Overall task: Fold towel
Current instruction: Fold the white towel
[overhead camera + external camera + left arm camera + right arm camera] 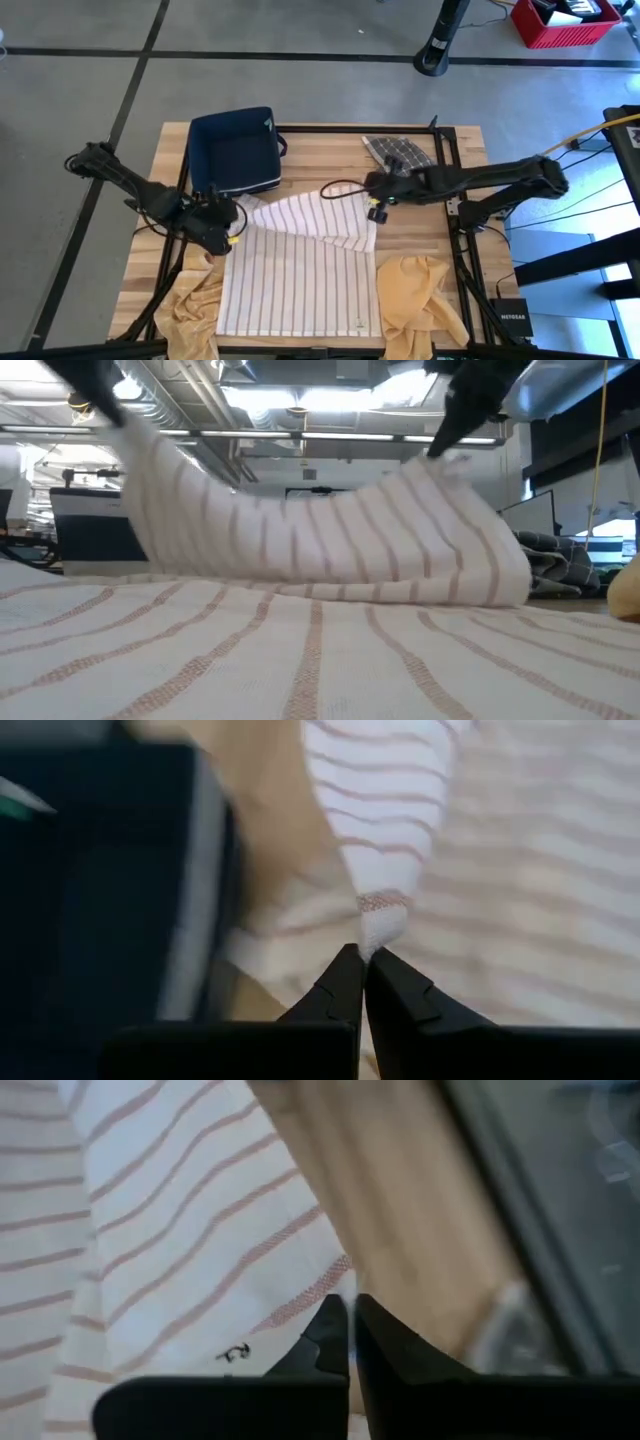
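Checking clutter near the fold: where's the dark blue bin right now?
High view: the dark blue bin sits at the table's far left, just behind the striped towel and beside the left gripper.

"NETGEAR" was readable on a dark box (512, 316) at the frame's lower right. A small black mark on the striped towel (236, 1352) was illegible. No other text readable.

R gripper (350, 1312) pinched on striped towel (190, 1230) corner, over wood table (400, 1210)
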Motion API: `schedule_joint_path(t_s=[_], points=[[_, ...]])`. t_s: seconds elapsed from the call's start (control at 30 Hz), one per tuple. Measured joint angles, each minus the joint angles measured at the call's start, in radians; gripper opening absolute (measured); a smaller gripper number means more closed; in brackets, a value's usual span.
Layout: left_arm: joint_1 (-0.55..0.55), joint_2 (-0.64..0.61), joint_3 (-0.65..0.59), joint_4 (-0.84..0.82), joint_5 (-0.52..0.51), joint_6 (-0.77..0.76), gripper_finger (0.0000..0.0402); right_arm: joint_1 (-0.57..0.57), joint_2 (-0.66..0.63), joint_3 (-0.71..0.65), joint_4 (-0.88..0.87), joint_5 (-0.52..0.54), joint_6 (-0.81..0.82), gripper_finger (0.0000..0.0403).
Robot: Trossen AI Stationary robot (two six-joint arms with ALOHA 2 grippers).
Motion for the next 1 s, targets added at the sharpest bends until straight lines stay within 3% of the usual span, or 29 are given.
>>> schedule_joint_path(t_s=[0.2, 0.43, 0.6, 0.77, 1.0], points=[[0.109, 0.0, 0.116, -0.022, -0.252, 0.225, 0.0001, -0.009, -0.103, 0.053, -0.051, 0.178, -0.035, 0.002], [0.291, 0.0, 0.141, -0.024, -0.501, 0.45, 0.0001, -0.146, -0.129, 0.054, 0.033, 0.21, -0.206, 0.0013], [0.437, 0.0, 0.141, -0.026, -0.519, 0.591, 0.0001, -0.242, -0.126, 0.054, 0.165, 0.184, -0.328, 0.0015], [0.56, 0.0, 0.141, -0.024, -0.456, 0.87, 0.0001, -0.323, -0.127, 0.054, 0.248, 0.144, -0.446, 0.0014], [0.7, 0.0, 0.141, 0.004, -0.443, 1.191, 0.0001, -0.437, -0.127, 0.054, 0.326, 0.05, -0.518, 0.0014]])
